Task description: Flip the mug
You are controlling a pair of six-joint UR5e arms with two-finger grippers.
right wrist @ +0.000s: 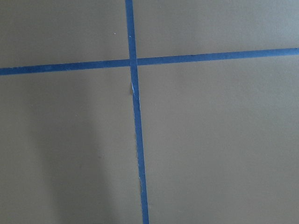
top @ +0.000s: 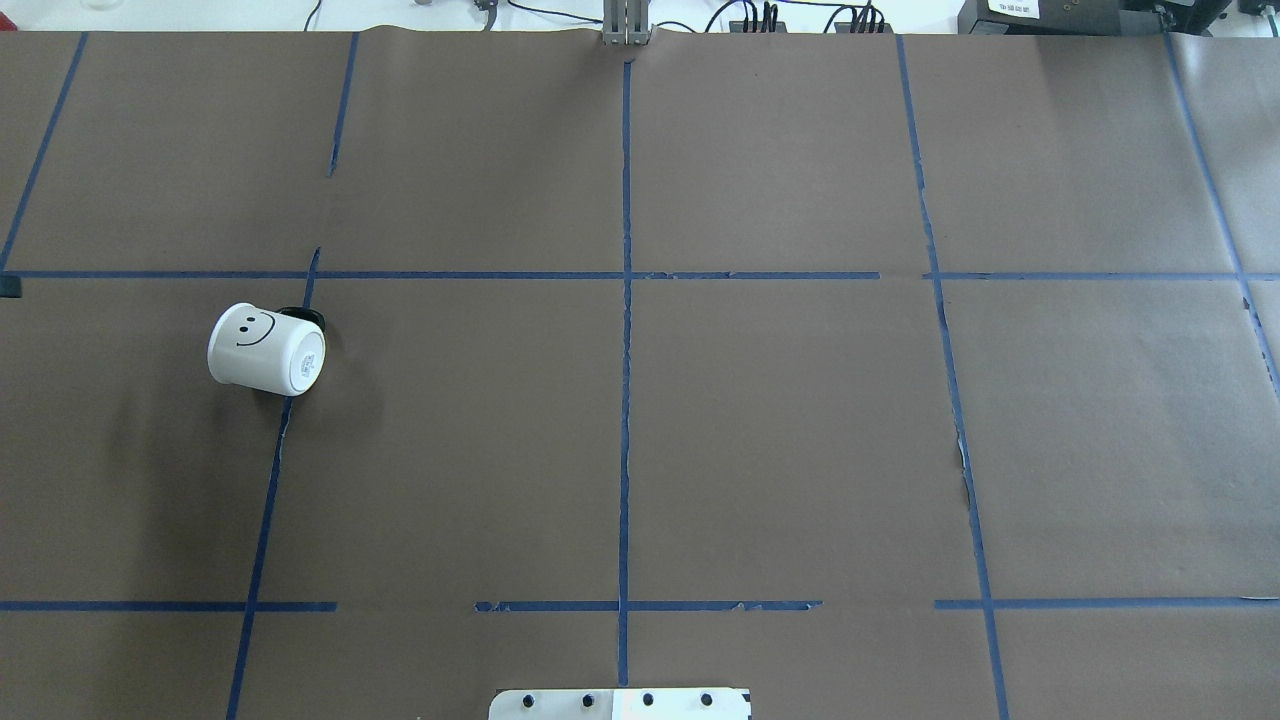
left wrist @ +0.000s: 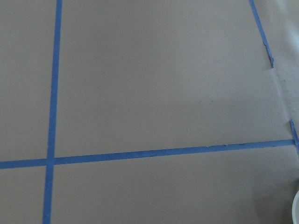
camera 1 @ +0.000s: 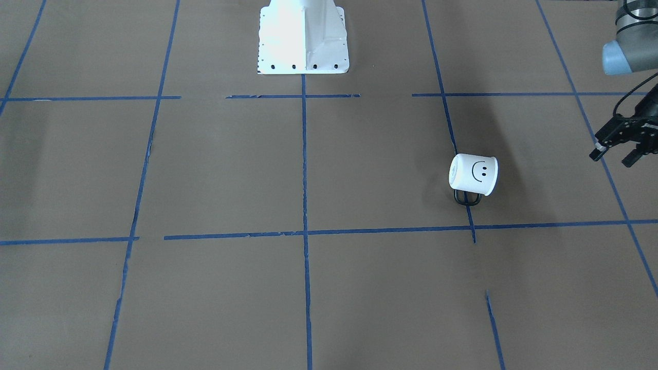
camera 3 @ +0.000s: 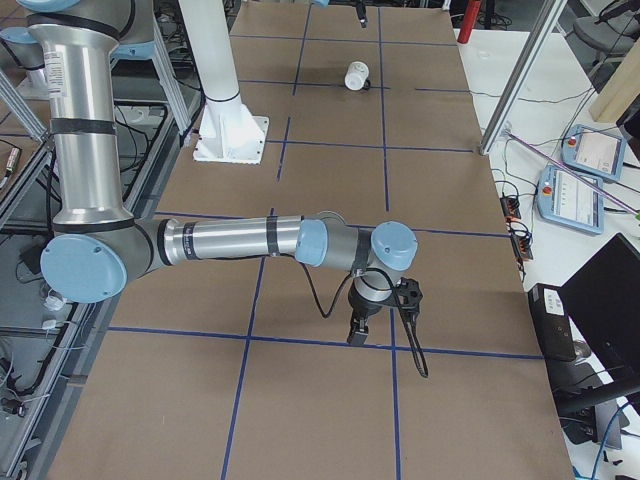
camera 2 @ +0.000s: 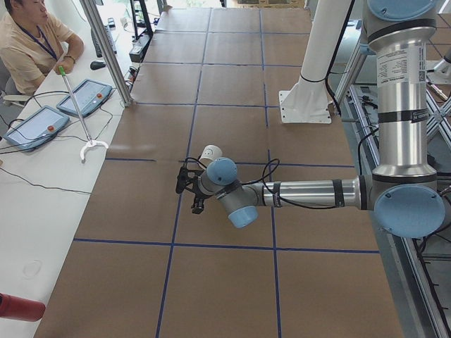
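Exterior right view: nearest, the right arm [camera 3: 250, 240] idles over bare worktop [camera 3: 440, 130], and its jaws stand wide open. Far off, the mug [camera 3: 356, 75] lies sideways, handle underneath. The jaws of the left arm [camera 1: 623, 54] hang spread nearby, likely readying a grasp.

Your desk [top: 780, 450] is covered in brown paper gridded with blue tape [top: 625, 400]; beside it you have two pendants [camera 2: 84, 96] and a hooked stick [camera 2: 75, 105].

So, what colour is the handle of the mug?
Black. The handle of the mug shows best in the exterior front-facing view.
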